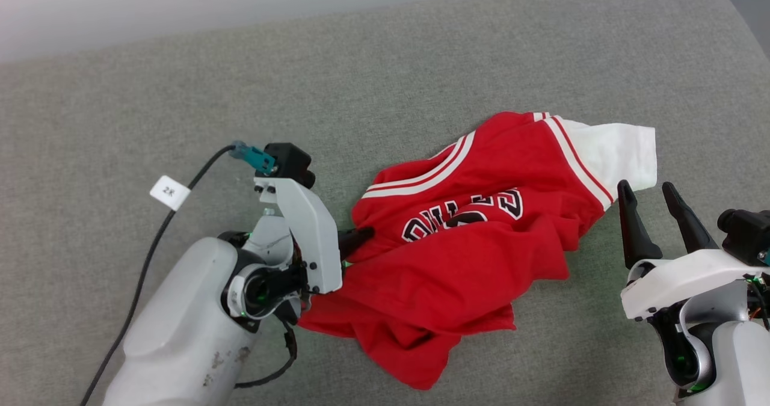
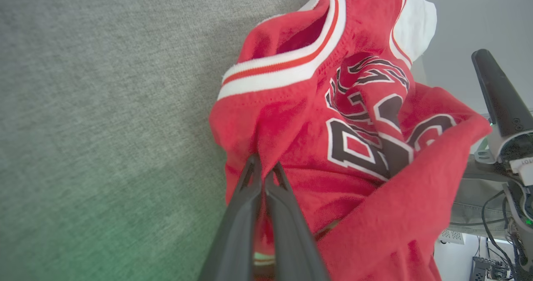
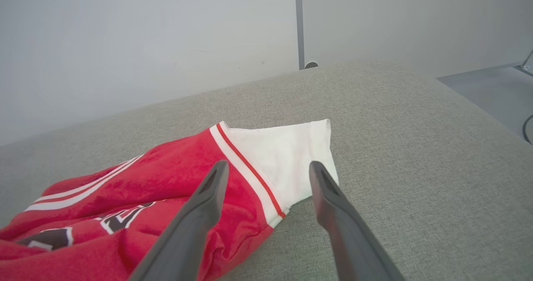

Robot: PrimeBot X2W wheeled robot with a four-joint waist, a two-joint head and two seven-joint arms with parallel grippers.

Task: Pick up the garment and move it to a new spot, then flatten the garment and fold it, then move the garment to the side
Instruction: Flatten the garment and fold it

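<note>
Trailing down the grey cushion's [image 1: 421, 63] left is a tagged black cable [image 1: 150, 255]. The garment [image 1: 463, 255] lies crumpled mid-cushion, red, white sleeve [image 1: 619, 153] far right; left gripper [image 2: 265, 162] pinches its left edge, right gripper [image 1: 645, 184] gapes just beside the sleeve.

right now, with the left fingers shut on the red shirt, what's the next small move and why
Probably draw the left gripper to the left, dragging the garment along: its fingers are shut on the garment, while the right gripper stands open just short of the white sleeve, so only the left has a hold to pull it by.
</note>
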